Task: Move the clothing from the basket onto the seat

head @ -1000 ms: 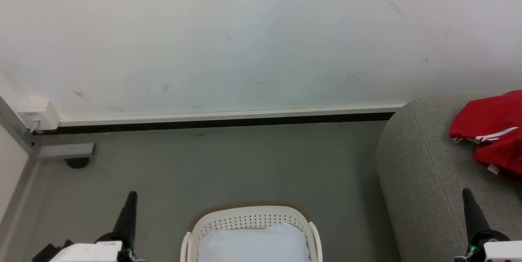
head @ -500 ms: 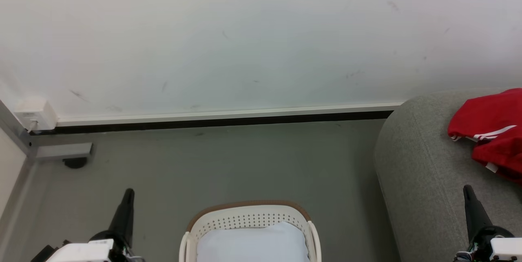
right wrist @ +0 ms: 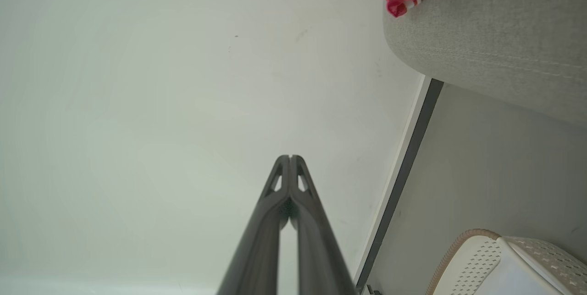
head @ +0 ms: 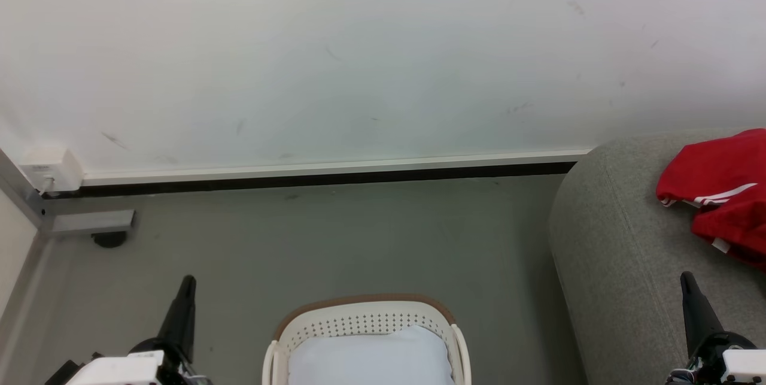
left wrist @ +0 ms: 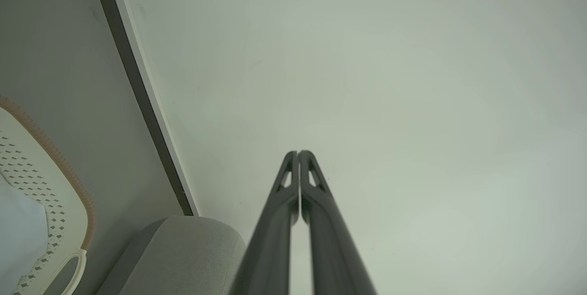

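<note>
**Laundry run pausing with one item across and one to go**

At the lower left of the head view, the left gripper (head: 187, 282) is hanging over the bare floor (head: 335, 235). Its two fingers are pressing together tip to tip and carrying nothing, as the left wrist view is confirming. It is probably keeping out to the side so that the head camera is getting an unblocked look at the load.

In the middle, directly ahead of the robot, the basket (head: 365, 303) is sitting on the floor. It is standing well short of the wall (head: 359, 61) and its dark skirting (head: 335, 180). A blue cloth (head: 371, 358) is lying inside, filling the basket from side to side and bulging up toward the rim. Its placement between the two arms appears to be leaving it within reach of either one.

To the right, a strip of floor is separating the basket from the seat (head: 616, 241). That short gap is likely making each transfer a sideways swing, not a drive. A red top (head: 718, 193) with white stripes is lying crumpled on the cushion. In the right wrist view its hem is reaching the seat's rounded edge nearest the wall. It is looking like an item already delivered.

At the far right, the right gripper (head: 687, 278) is showing in front of the seat's grey fabric. Its fingers are likewise closing on each other with nothing between them. With both grippers empty and flanking the basket, the robot seems to be readying itself for the blue cloth. That cloth, soft and loosely heaped, will probably be calling for a deep pinch.
</note>
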Robot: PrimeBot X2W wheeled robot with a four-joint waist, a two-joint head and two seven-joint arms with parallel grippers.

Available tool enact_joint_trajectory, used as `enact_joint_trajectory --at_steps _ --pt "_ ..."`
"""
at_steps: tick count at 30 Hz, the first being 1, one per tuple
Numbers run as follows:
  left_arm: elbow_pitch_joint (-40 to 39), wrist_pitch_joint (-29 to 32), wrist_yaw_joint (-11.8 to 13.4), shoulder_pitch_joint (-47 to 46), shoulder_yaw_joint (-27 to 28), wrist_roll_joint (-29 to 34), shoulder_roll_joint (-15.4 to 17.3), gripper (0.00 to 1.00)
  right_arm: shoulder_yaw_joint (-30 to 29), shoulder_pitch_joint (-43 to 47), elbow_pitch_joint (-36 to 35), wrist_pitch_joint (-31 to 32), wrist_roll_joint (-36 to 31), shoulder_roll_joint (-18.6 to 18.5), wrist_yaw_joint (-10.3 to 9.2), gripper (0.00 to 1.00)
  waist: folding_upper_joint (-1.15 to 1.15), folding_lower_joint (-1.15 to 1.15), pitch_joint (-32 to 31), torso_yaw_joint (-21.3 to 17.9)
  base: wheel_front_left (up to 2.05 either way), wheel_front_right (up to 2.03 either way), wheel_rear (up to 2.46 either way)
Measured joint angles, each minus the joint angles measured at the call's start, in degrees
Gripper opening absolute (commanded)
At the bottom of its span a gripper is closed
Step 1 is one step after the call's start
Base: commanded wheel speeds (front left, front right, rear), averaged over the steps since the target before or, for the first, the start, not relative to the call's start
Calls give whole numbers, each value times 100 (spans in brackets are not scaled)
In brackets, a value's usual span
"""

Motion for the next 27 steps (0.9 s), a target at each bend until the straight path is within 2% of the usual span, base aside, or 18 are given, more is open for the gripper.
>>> enact_joint_trajectory --at_steps 27 --pt "-1 0 0 -1 0 0 1 0 -30 -1 1 18 -14 21 0 0 0 0 0 0 0 0 0"
